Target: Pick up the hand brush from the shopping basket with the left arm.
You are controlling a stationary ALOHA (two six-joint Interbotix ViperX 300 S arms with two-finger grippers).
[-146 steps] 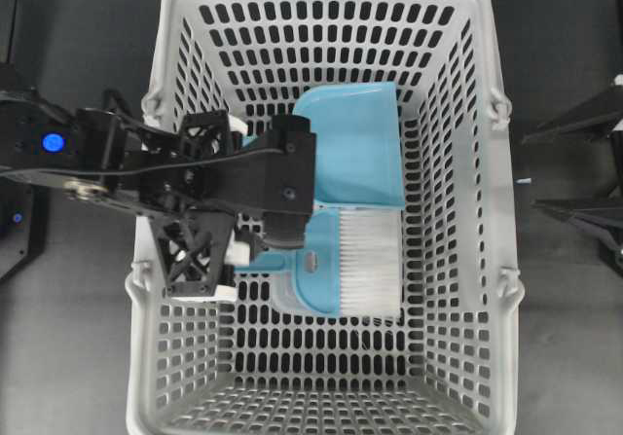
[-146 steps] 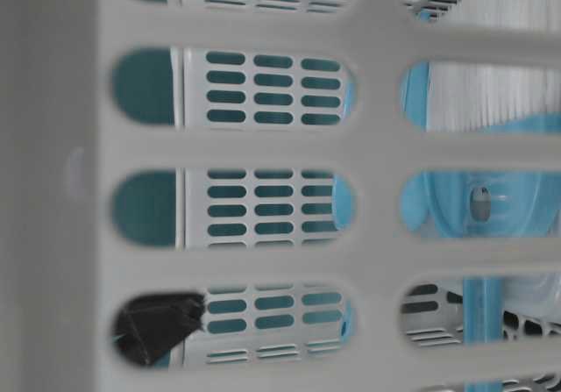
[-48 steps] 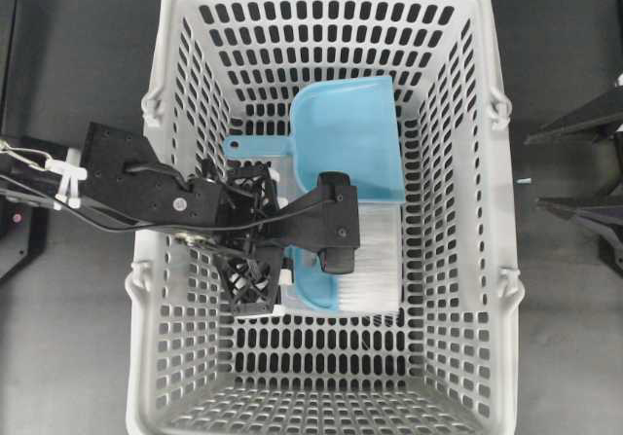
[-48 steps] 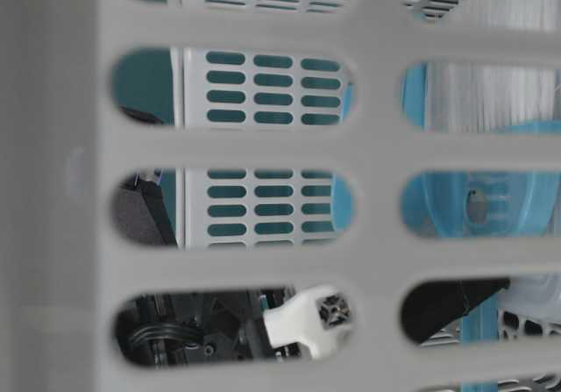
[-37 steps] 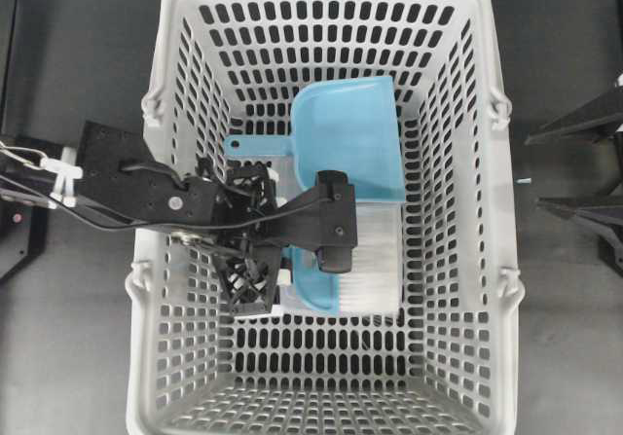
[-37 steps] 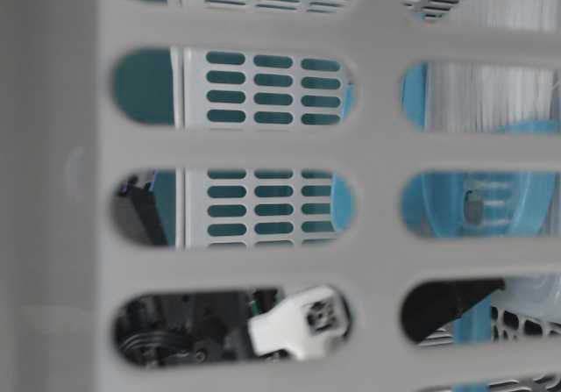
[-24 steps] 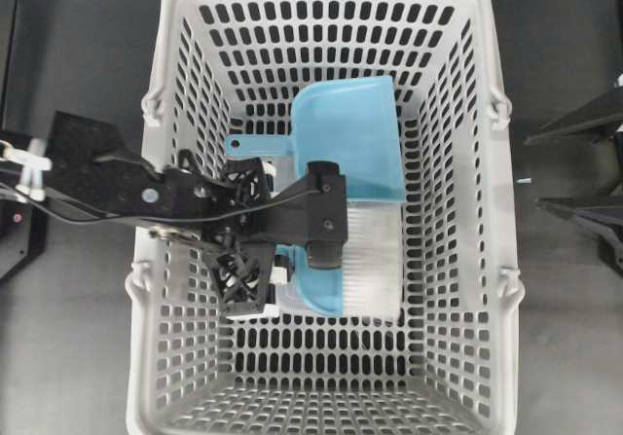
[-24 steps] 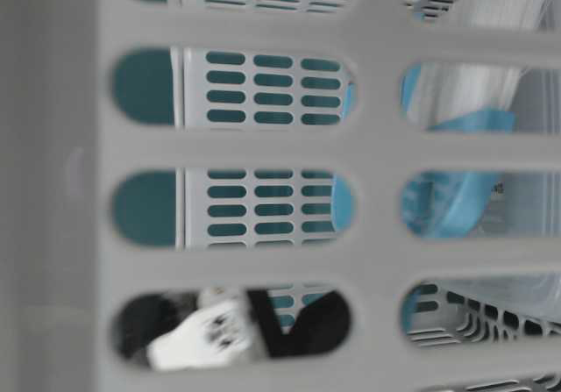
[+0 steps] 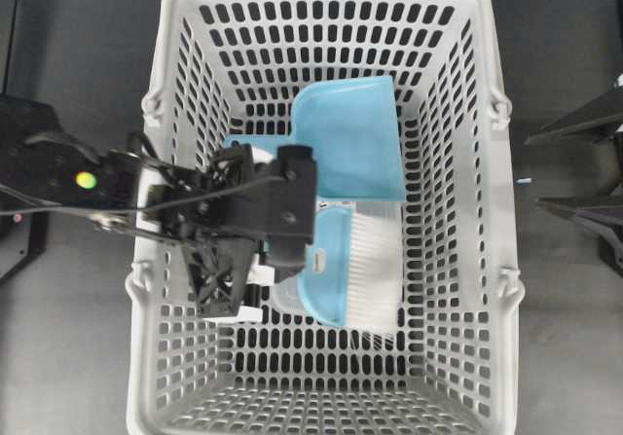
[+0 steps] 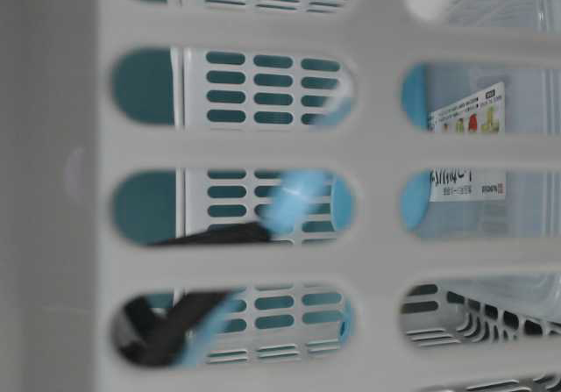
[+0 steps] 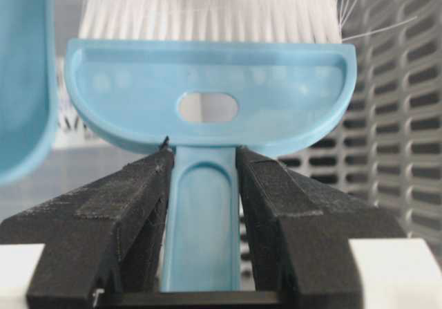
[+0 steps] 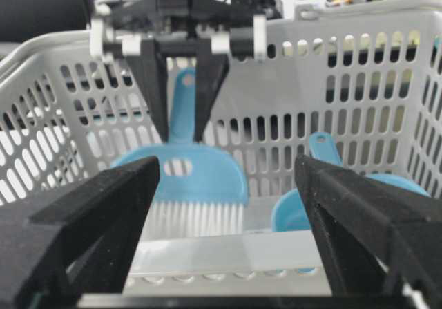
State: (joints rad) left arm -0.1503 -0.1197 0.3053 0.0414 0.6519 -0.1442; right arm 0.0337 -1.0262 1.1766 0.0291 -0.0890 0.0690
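The left claw (image 11: 202, 184) is clenched on the thin handle of the hand brush (image 11: 207, 95), a black finger pressed to each side; the half-round head and white bristles lie just beyond its tips; since a second ago the brush has risen off the basket floor, uncovering a clear labelled sheet (image 9: 375, 211) beneath; the right claw (image 12: 228, 184) stands spread and holds nothing, well outside the shopping basket (image 9: 467, 163); a dark table (image 9: 78, 46) carries the basket; inside, the dustpan (image 9: 355, 138) lies just beyond the brush, on the far side from the left claw's wrist.
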